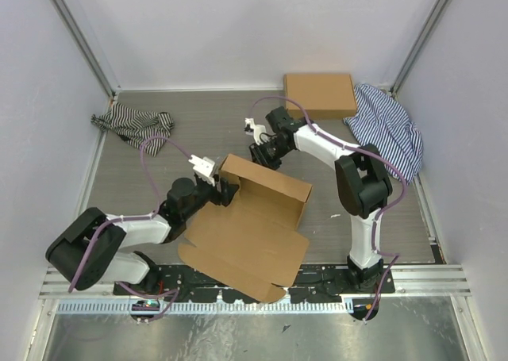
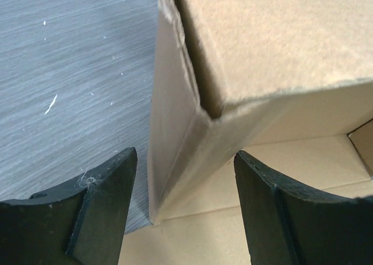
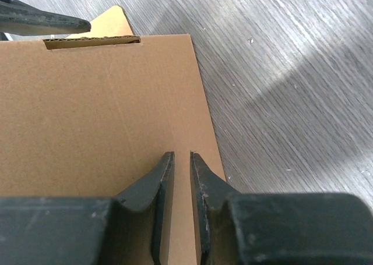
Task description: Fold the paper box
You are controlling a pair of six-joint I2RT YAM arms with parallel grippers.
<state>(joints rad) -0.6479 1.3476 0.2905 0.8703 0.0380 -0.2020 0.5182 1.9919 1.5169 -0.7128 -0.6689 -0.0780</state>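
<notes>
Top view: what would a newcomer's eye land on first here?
The half-folded paper box lies at centre, flat panel sprawled toward the arm bases. The left gripper, open, straddles its left corner; the right gripper, nearly closed, sits at its back wall. A striped cloth lies far left, another far right.

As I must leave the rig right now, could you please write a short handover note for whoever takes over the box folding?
Left gripper: open, fingers either side of an upright corner of the plain brown die-cut cardboard mailer box, not clamped.
Right gripper: almost shut, over the box's far wall; no grip visible.
Box: mid-table between the arms, far wall and corners raised, large lid panel flat toward the bases.
Done: walls partly up.
Left: probably secure walls and flaps, then close the lid.
</notes>
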